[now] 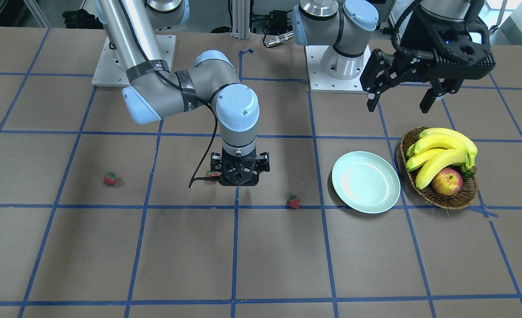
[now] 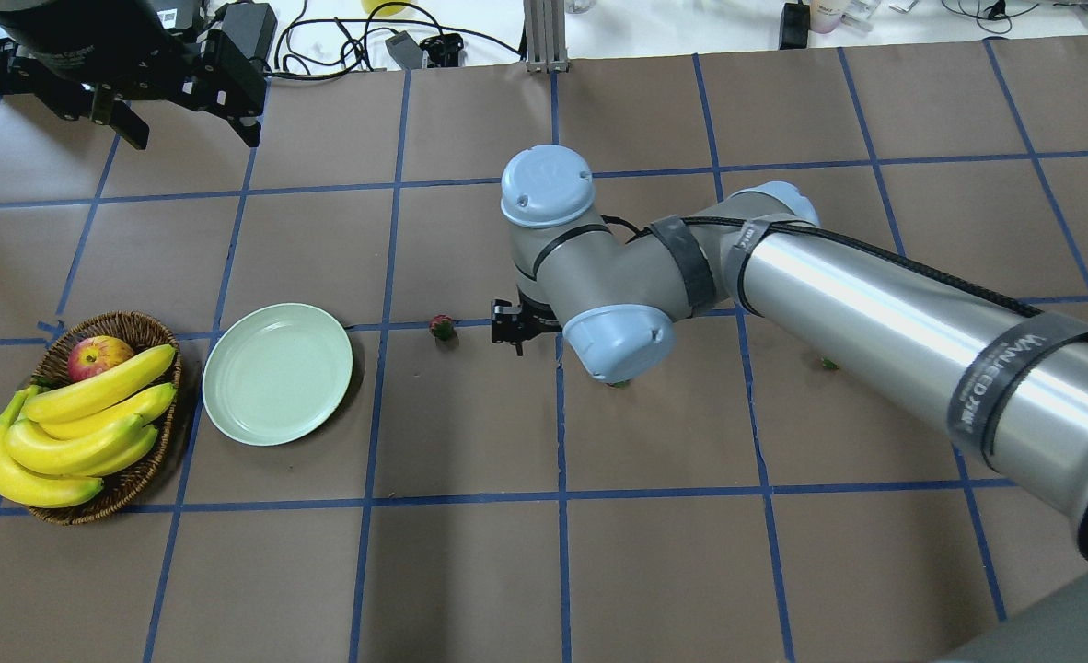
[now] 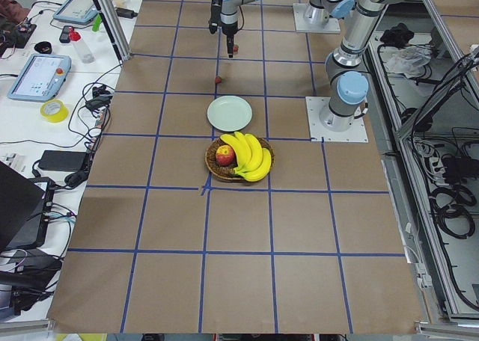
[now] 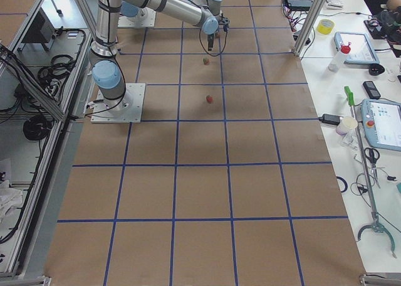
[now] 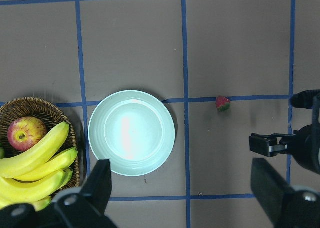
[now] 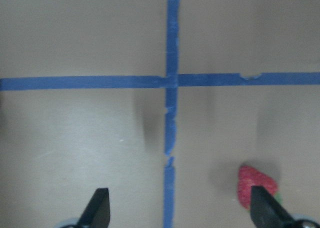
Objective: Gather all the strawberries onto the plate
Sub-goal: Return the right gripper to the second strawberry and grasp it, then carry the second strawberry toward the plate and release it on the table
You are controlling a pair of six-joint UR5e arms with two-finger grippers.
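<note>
Three strawberries lie on the table: one (image 1: 110, 178) far from the plate, one (image 1: 211, 174) right beside my right gripper, and one (image 1: 293, 202) nearest the plate. The pale green plate (image 1: 365, 181) is empty; it also shows in the left wrist view (image 5: 131, 133). My right gripper (image 1: 239, 174) points straight down, open and empty, just above the table. In the right wrist view the middle strawberry (image 6: 256, 185) sits by one fingertip (image 6: 265, 210), off to the side of the gap. My left gripper (image 1: 402, 95) is open and empty, high above the table behind the basket.
A brown wicker basket (image 1: 459, 201) with bananas (image 1: 440, 152) and an apple (image 1: 446, 182) stands right beside the plate. Blue tape lines grid the brown table. My right arm's elbow (image 2: 613, 336) hangs over the table's middle and hides part of one strawberry in the overhead view.
</note>
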